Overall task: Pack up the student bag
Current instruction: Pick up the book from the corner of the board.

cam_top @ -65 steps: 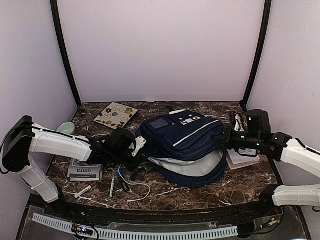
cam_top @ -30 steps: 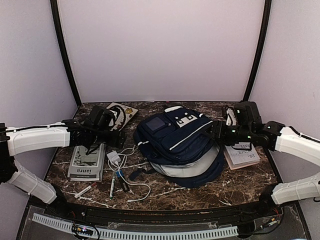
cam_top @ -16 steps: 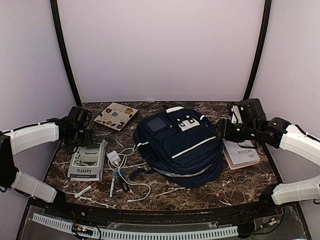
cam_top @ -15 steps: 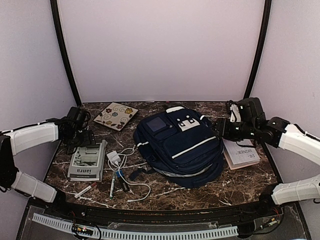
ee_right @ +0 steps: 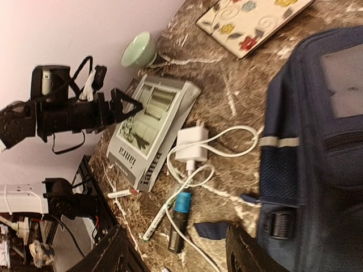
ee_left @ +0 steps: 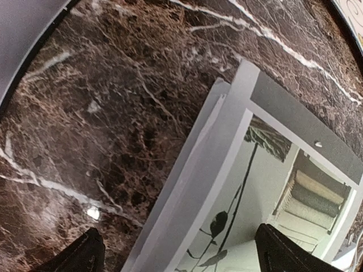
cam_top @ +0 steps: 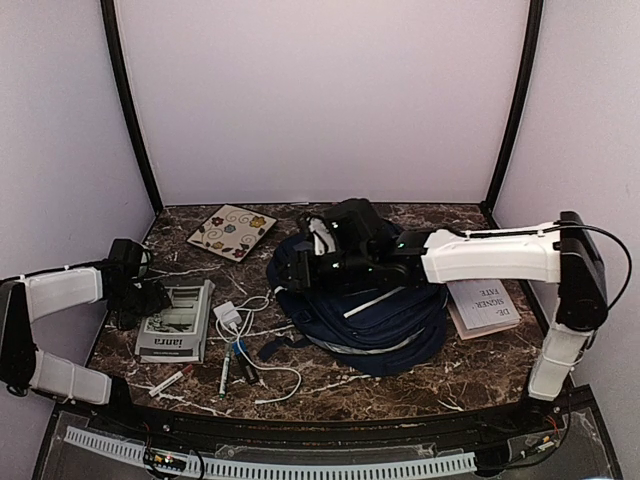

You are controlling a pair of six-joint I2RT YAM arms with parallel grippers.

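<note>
The student bag (cam_top: 385, 305) is a navy backpack with white stripes, lying flat at the table's middle; its left side (ee_right: 317, 141) fills the right part of the right wrist view. My right arm reaches across it, and the right gripper (cam_top: 298, 270) (ee_right: 184, 255) hangs open and empty above the bag's left edge, a loose strap and a blue-capped marker (ee_right: 180, 218). My left gripper (cam_top: 148, 297) (ee_left: 181, 262) is open low over the table. Its fingers straddle the left edge of a grey magazine (cam_top: 177, 320) (ee_left: 238, 187) without touching it.
A white charger (cam_top: 228, 318) with its looped cable and several pens (cam_top: 225, 375) lie between magazine and bag. A flowered notebook (cam_top: 232, 230) sits at the back left, a pale green bowl (ee_right: 139, 50) by the left wall, and a white book (cam_top: 485, 305) right of the bag.
My right arm has swung left across the bag, from its right side to over its left edge. My left gripper has moved left and slightly lower to the magazine's left edge, now open.
</note>
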